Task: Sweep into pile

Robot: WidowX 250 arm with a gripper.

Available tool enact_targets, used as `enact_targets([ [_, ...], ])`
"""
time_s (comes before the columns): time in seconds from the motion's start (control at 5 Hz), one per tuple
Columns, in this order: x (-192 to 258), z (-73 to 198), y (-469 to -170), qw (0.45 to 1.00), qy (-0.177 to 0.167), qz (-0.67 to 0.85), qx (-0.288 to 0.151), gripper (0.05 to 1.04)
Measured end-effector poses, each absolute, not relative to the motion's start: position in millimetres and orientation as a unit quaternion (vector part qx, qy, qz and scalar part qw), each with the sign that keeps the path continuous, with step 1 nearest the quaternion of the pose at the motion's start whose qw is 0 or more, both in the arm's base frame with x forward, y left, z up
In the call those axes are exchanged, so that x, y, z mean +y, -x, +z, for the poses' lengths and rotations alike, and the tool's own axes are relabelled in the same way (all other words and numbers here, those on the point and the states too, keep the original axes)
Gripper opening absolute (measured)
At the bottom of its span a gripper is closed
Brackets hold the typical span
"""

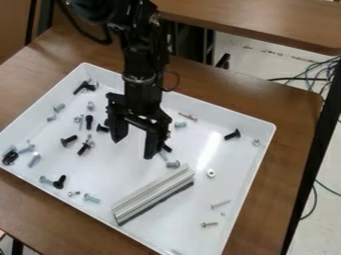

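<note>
Camera view: the claw (135,146) hangs spread and empty over the white tray (174,228), near the ridged metal bar (153,193) lying flat there. An off-centre grip could skew the bar; sweeping with it raised could let the scattered screws (69,141) slip underneath.

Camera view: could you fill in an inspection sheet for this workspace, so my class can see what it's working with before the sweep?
Surface: white tray on a brown wooden table.
Job's things: black screws and silver screws scattered about the tray, most of them on its left side, not in one pile; a nut right of the metal bar, which lies aslant.
Clutter: nothing seen.
Hand: black hand over the tray, fingers apart, nothing seen between them.
Cables: loose cables beyond the table's right side.
Surroundings: second wooden table behind, pale floor.
</note>
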State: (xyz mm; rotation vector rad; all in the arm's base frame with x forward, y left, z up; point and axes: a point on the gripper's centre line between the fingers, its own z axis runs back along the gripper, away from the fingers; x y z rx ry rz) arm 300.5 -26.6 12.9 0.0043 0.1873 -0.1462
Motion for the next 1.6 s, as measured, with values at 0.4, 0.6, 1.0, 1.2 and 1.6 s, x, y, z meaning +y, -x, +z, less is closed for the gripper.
enact_targets([
  [0.4,-31.3,-0.9,-287.4,0.990,-0.008,-0.080,0.115,0.999],
  [0.6,-48.5,0.6,-285.8,0.988,-0.012,-0.107,0.109,0.999],
  [1.0,-73.7,-8.4,-283.8,0.982,-0.003,-0.164,0.094,0.999],
  [1.2,-75.6,-23.8,-280.2,0.978,0.002,-0.181,0.108,0.999],
  [1.6,-72.3,-42.6,-280.9,0.976,-0.004,-0.186,0.110,0.964],
])
